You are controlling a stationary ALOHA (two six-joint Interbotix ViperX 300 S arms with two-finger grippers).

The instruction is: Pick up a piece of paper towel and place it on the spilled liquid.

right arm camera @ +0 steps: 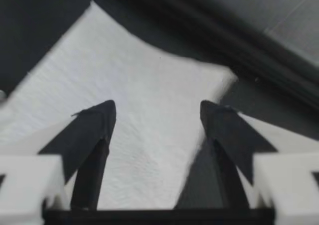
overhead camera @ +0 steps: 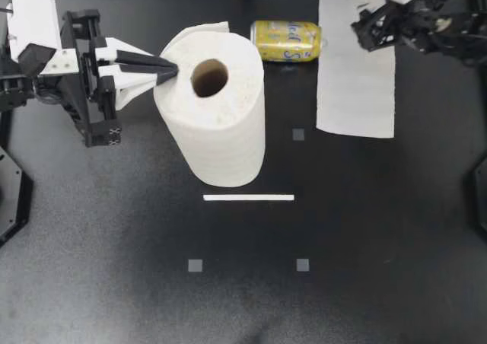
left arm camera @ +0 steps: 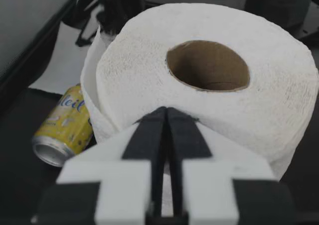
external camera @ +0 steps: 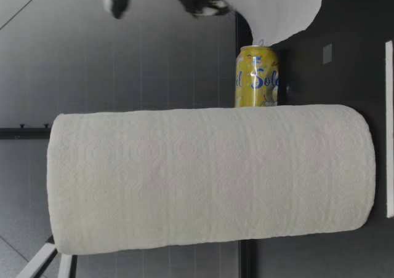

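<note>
Two fingers pressed together, our left gripper (overhead camera: 171,70) touches the rim of the upright roll (overhead camera: 221,131), while our right gripper (overhead camera: 367,26), fingers apart, hovers over the torn sheet (overhead camera: 356,85) lying flat beside the can (overhead camera: 287,40); we should draw both arms back and leave the sheet there.

1. The place looks like a robotics lab, set up as a test bench.
2. A left arm (overhead camera: 34,24) and a right arm (overhead camera: 441,32) stand at opposite sides of a black table (overhead camera: 114,298).
3. Small grey squares (overhead camera: 195,265) and a white strip (overhead camera: 248,198) mark the tabletop.
4. A plain grey panelled wall (external camera: 154,56) stands behind the table.
</note>
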